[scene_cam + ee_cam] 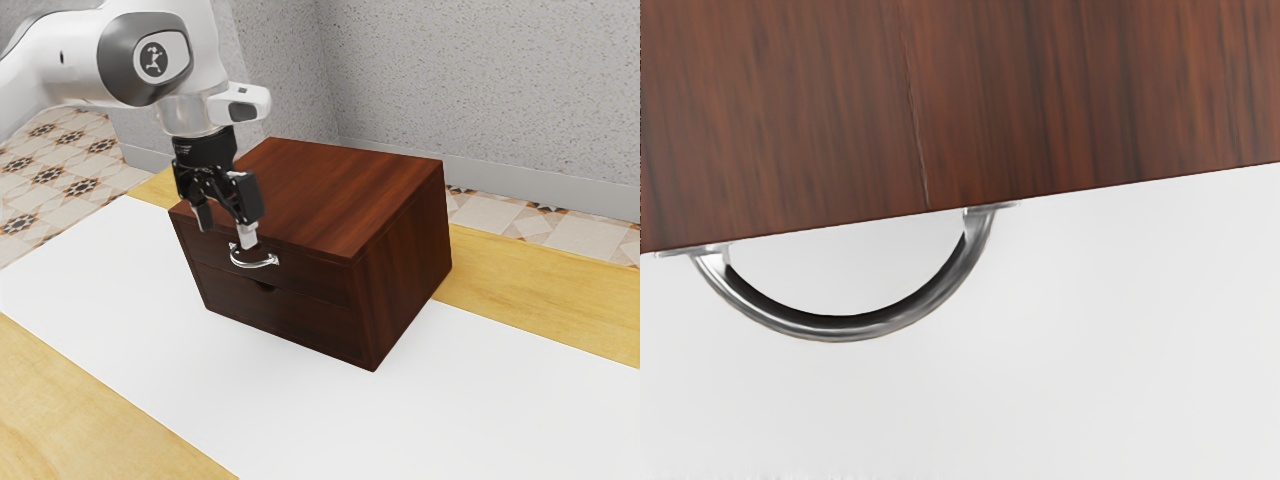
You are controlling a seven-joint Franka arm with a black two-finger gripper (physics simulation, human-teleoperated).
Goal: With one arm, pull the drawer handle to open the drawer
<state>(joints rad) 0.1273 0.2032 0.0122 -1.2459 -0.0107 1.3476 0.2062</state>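
Closest under the hand camera: curved metal handle, bowing out from the front edge of the wooden chest over the white mat. Directly beneath the jaws and slightly ahead of them, not between them as far as can be told.

Task judged barely begun. Drawer flush with the chest's front, no gap showing along its edges, so shut. Handle on that upper front, just below the jaws, apparently untouched or at most brushed by the lower finger; contact too fine to settle. Left to do: lowering around the bar, closing on it, pulling outward away from the chest.

Pose: arm coming in from the exterior view's upper left, wrist bent straight down, gripper hanging over the chest's front top corner, pointing down at the mat. Jaws apart, nothing clamped. Fingers staggered, one low and almost at the handle, the other higher and back over the chest's top edge. Chest itself behind and below the jaws, standing on the mat, mat on the wooden table.
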